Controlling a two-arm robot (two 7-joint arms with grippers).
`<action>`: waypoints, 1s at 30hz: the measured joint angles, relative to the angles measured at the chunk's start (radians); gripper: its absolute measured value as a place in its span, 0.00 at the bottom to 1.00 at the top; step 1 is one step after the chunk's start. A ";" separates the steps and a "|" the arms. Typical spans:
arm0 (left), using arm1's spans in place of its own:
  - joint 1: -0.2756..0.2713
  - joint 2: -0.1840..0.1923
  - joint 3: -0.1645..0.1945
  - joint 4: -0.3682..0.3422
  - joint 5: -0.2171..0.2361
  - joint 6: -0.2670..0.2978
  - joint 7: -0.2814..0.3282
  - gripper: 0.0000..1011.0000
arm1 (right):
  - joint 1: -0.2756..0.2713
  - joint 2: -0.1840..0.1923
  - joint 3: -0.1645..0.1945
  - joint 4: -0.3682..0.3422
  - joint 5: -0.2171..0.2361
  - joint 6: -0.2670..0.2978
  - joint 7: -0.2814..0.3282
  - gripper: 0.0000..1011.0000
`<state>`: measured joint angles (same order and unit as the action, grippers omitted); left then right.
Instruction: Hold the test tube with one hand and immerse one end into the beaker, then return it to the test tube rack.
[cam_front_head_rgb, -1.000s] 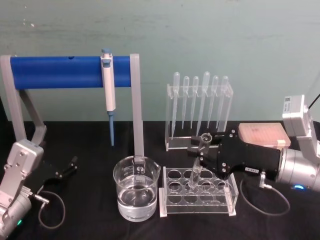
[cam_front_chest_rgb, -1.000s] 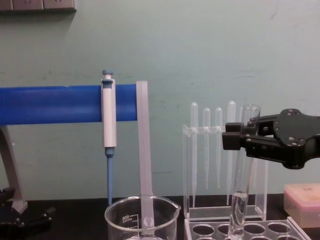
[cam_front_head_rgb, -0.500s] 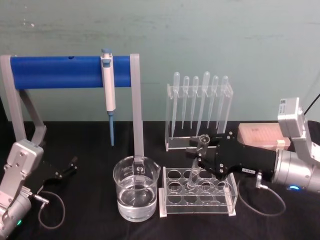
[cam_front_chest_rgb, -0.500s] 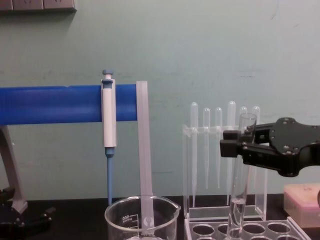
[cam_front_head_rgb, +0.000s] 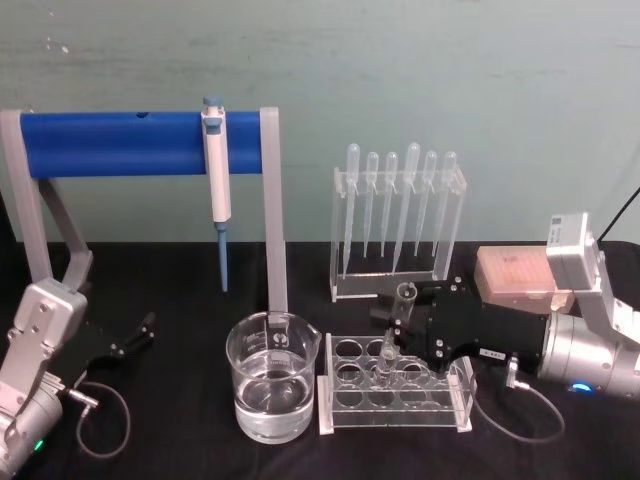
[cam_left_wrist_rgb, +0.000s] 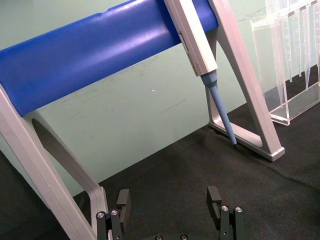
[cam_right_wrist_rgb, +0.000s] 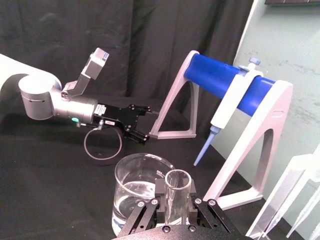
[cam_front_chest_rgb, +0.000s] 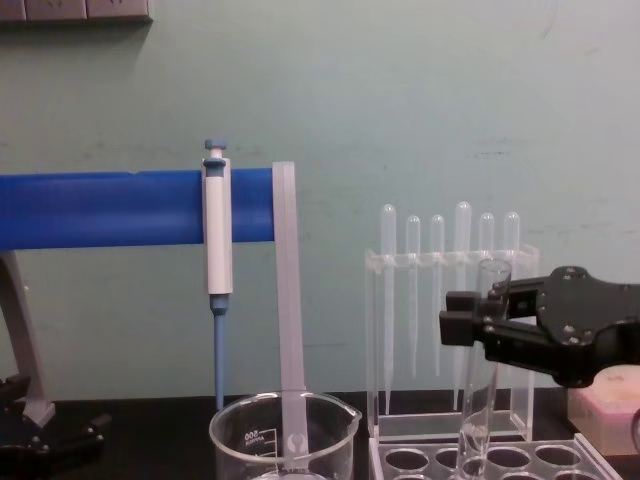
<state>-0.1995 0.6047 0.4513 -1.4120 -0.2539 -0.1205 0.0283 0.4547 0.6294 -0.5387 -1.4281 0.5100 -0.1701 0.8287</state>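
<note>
Head view: right tool (cam_front_head_rgb: 397, 322) clamped on clear glass test tube (cam_front_head_rgb: 392, 335), over holed rack (cam_front_head_rgb: 395, 392).

Pale green wall (cam_front_head_rgb: 400, 70) behind, scuffed. Counter (cam_front_head_rgb: 180, 290) covered in black cloth. Dark curtain (cam_right_wrist_rgb: 125, 45) hangs opposite. Grey panel (cam_front_chest_rgb: 75, 10) at wall top.

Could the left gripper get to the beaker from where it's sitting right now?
Probably yes. The left gripper is held open above the black table to the left of the beaker, with bare cloth between them. The blue stand's grey leg rises just behind the beaker, so a side approach looks freer.
</note>
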 joint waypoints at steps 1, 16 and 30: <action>0.000 0.000 0.000 0.000 0.000 0.000 0.000 0.99 | 0.000 -0.001 -0.001 0.002 -0.001 -0.001 0.001 0.22; 0.000 0.000 0.000 0.000 0.000 0.000 0.000 0.99 | -0.012 -0.024 -0.010 0.037 -0.024 -0.029 0.006 0.22; 0.000 0.000 0.000 0.000 0.000 0.000 0.000 0.99 | -0.022 -0.031 -0.014 0.051 -0.042 -0.037 0.002 0.22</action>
<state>-0.1995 0.6047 0.4514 -1.4120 -0.2539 -0.1206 0.0282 0.4330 0.5982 -0.5524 -1.3772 0.4679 -0.2069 0.8308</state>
